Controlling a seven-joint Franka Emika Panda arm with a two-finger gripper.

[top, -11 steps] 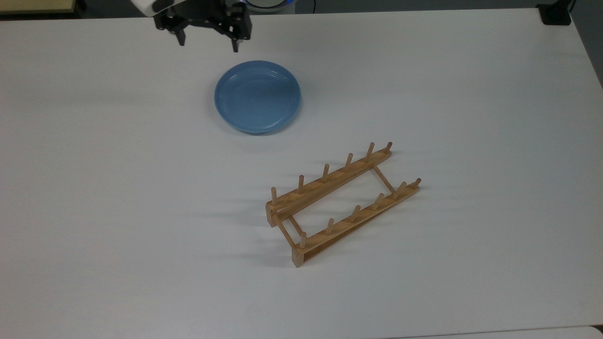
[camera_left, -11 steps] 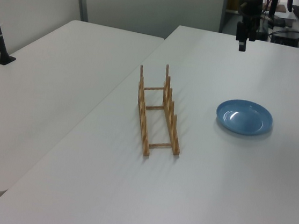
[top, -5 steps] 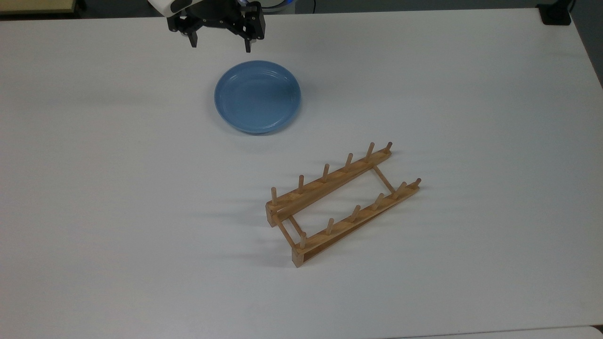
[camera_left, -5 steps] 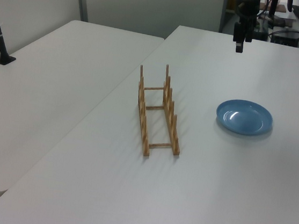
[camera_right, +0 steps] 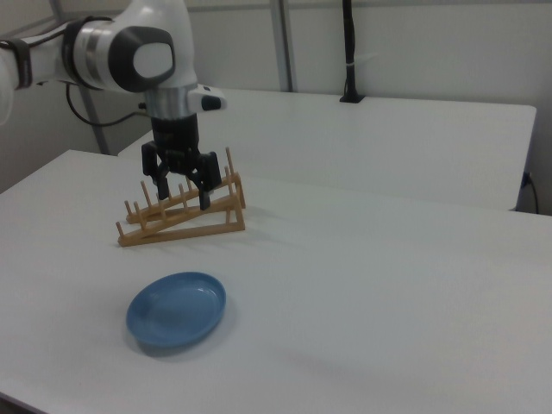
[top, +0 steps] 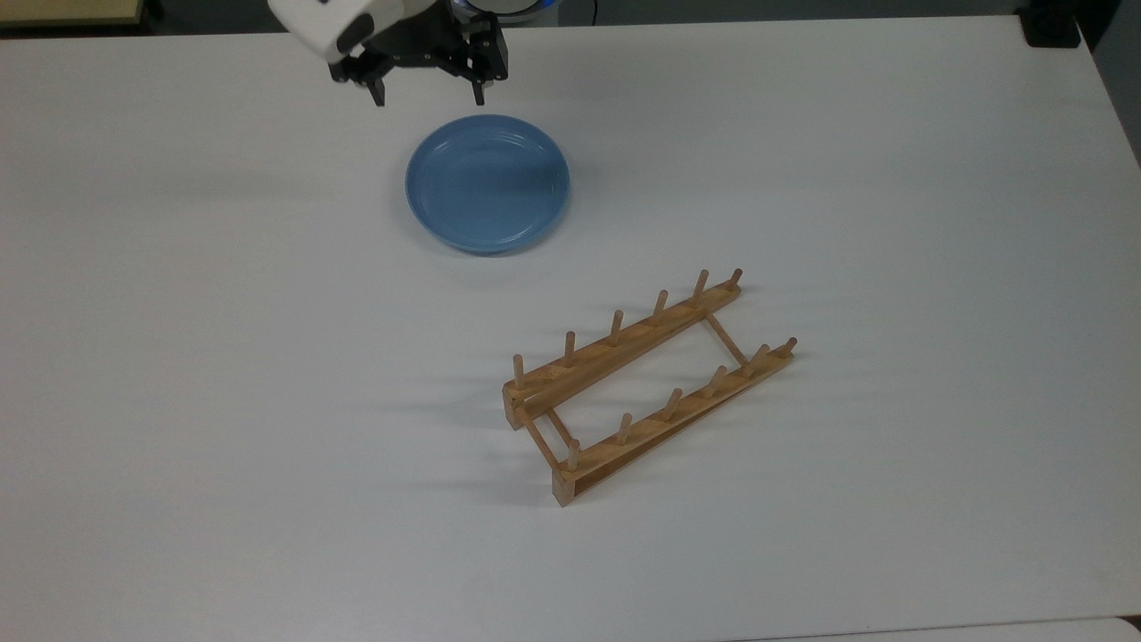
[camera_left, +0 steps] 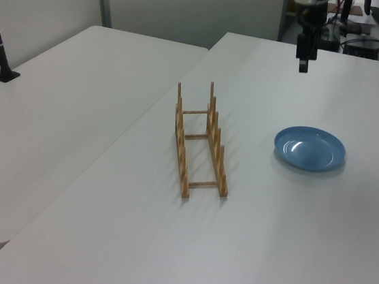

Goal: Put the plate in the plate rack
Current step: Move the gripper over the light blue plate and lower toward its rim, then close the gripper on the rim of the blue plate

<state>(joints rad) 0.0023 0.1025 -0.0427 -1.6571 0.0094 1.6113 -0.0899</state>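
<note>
On the white worktop (top: 223, 357), blue plate (top: 488, 183) lying flat, wooden plate rack (top: 646, 385) well apart, gripper (top: 430, 94) above, jaws spread, empty.

1. The plate (top: 487, 183) lies flat on the surface (top: 223, 357), toward the far edge in the top view.
2. The plate rack (top: 646, 385) stands on the same surface, well apart from the plate, nearer the camera and toward the top view's right.
3. In the left view, the plate rack (camera_left: 200, 142) is at the centre and the plate (camera_left: 310, 148) lies to the left view's right of it.
4. In the right view, the plate (camera_right: 177, 310) is in front and the plate rack (camera_right: 183, 212) behind it.
5. The gripper (top: 430, 93) hangs above the surface, just past the plate's far rim in the top view, its fingers spread and touching nothing.
6. In the right view, the gripper (camera_right: 181, 197) appears in front of the plate rack.
</note>
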